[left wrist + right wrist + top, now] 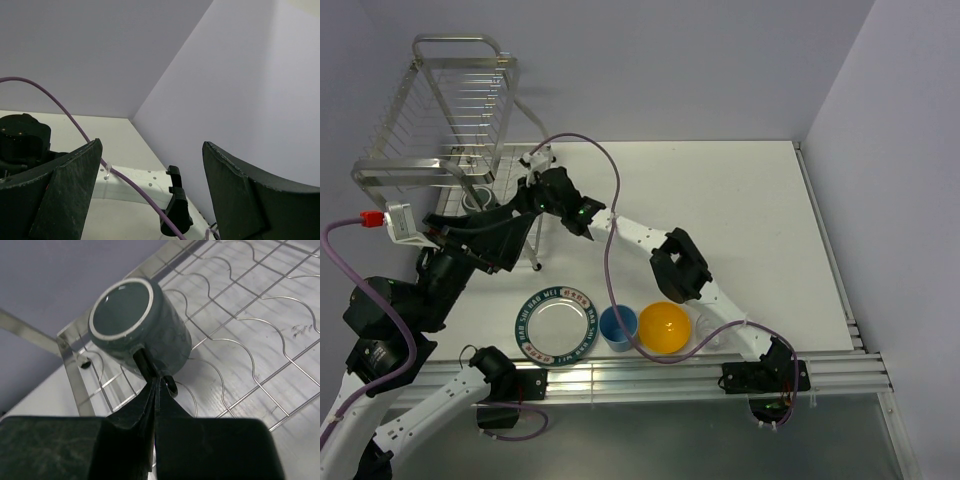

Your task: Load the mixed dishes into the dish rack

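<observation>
The dark green-grey mug lies tilted on the wire lower tier of the chrome dish rack, at the table's far left. My right gripper reaches in under the rack and is shut, empty, at the mug's handle. My left gripper hangs open beside the rack, with nothing between its fingers. Along the near edge sit the silver plate with a green lettered rim, the light blue cup, the orange-yellow bowl and the small clear glass.
Grey walls close off the back and the right side. A purple cable loops over the right arm's white links across the table's middle. A raised rail runs along the near edge.
</observation>
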{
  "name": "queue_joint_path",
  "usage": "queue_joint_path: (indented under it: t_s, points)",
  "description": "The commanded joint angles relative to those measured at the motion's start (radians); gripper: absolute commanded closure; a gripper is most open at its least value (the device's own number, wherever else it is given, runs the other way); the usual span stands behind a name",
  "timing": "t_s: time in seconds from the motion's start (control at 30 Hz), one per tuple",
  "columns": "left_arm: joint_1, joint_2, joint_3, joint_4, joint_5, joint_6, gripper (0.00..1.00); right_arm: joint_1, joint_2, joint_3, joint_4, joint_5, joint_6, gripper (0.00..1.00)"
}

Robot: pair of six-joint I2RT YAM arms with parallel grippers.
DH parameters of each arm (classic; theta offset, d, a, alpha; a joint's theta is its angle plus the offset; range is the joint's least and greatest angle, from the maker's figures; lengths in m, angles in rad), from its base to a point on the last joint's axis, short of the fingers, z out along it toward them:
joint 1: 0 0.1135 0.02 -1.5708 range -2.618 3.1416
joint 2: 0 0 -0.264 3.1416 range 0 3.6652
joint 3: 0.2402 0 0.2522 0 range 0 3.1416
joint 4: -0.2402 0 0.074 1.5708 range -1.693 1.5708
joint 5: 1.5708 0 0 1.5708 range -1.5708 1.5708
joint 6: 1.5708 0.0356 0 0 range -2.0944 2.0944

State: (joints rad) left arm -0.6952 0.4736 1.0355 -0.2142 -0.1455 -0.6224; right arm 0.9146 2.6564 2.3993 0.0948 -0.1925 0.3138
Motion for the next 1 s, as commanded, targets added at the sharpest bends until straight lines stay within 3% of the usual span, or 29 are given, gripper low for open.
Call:
queue_joint_path:
  t_s: [0.0, 0.4, 0.7, 0.97]
  points:
    - [-0.001, -0.007, -0.005, 0.016, 0.004, -0.008, 0.12, 0.003, -0.009, 0.037, 0.083, 0.077, 0.134, 1.00]
    - [-0.001, -0.006, 0.005, 0.010, 0.004, -0.007, 0.12, 0.000, 0.154, 0.153, 0.184, -0.019, 0.340, 1.00]
    - [-0.003, 0.019, -0.017, 0.052, 0.024, -0.026, 0.12, 0.000, 0.171, 0.161, 0.177, -0.107, 0.295, 1.00]
    - [-0.003, 0.075, -0.020, 0.053, 0.029, -0.031, 0.13, -0.051, 0.042, 0.025, 0.207, -0.091, 0.243, 1.00]
